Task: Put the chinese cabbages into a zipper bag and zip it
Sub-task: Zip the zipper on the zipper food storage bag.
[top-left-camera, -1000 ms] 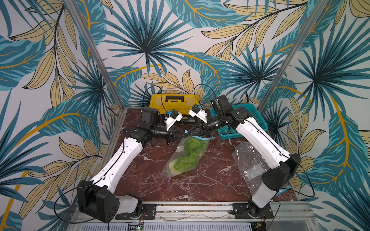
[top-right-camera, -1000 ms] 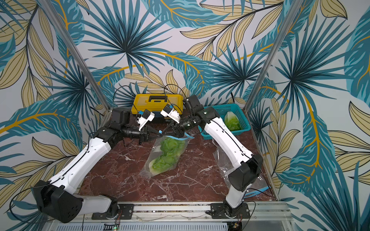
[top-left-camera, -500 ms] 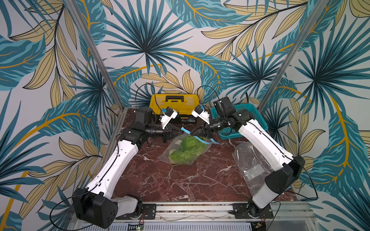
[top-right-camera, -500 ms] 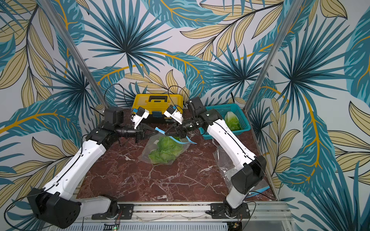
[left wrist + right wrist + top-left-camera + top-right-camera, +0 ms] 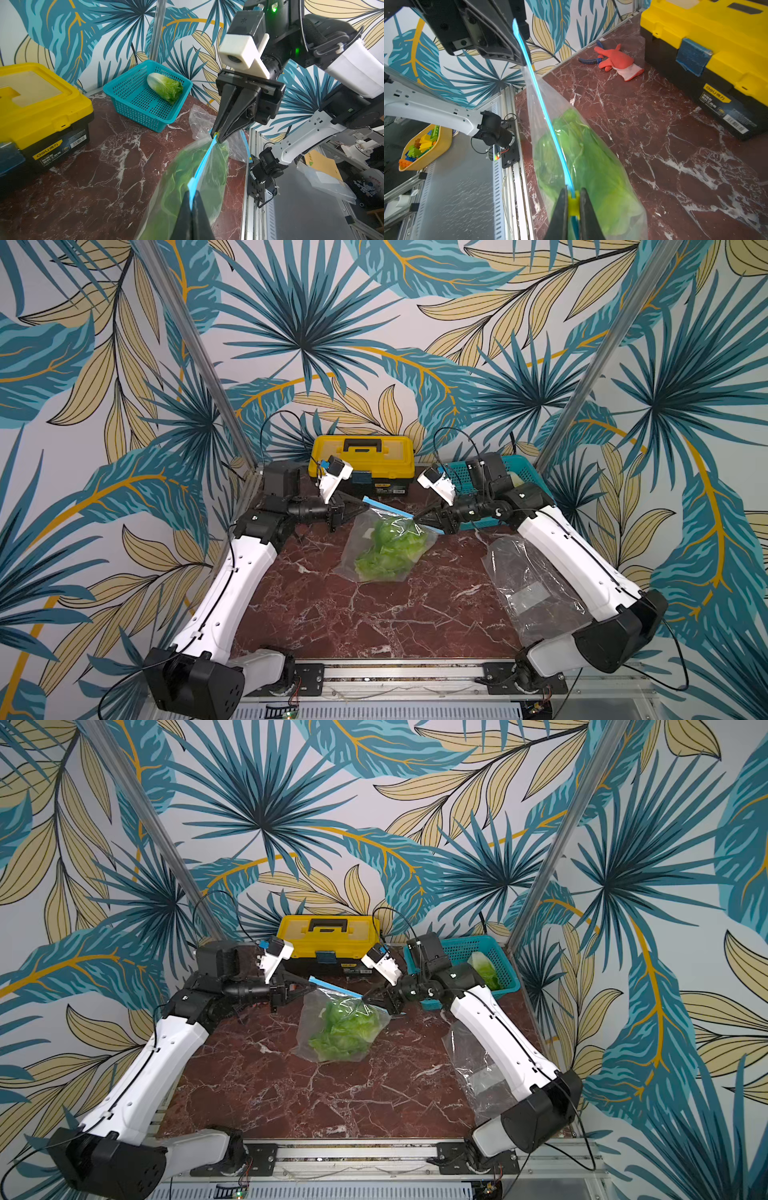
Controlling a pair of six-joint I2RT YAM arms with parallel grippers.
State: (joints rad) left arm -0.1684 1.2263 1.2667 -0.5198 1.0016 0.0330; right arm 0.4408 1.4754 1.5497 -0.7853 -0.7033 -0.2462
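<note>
A clear zipper bag (image 5: 365, 543) hangs between my two grippers with its bottom on the marble table. Green chinese cabbages (image 5: 390, 549) (image 5: 343, 1029) fill it. The blue zip strip (image 5: 542, 104) (image 5: 204, 160) runs taut from one gripper to the other. My left gripper (image 5: 192, 194) (image 5: 363, 508) is shut on one end of the strip. My right gripper (image 5: 573, 194) (image 5: 415, 516) is shut on the yellow slider (image 5: 574, 202) at the other end. Another cabbage (image 5: 165, 87) (image 5: 484, 971) lies in the teal basket (image 5: 141, 117).
A yellow and black toolbox (image 5: 363, 456) stands at the back, beside the teal basket. An empty clear bag (image 5: 532, 585) lies under my right arm. A red glove (image 5: 614, 60) and a blue-handled tool lie at the back left. A tub of bricks (image 5: 423, 145) sits off the table.
The bag already hung from both grippers, long and narrow; the grippers have moved apart, and its top is spread wider. Both grippers stayed shut.
</note>
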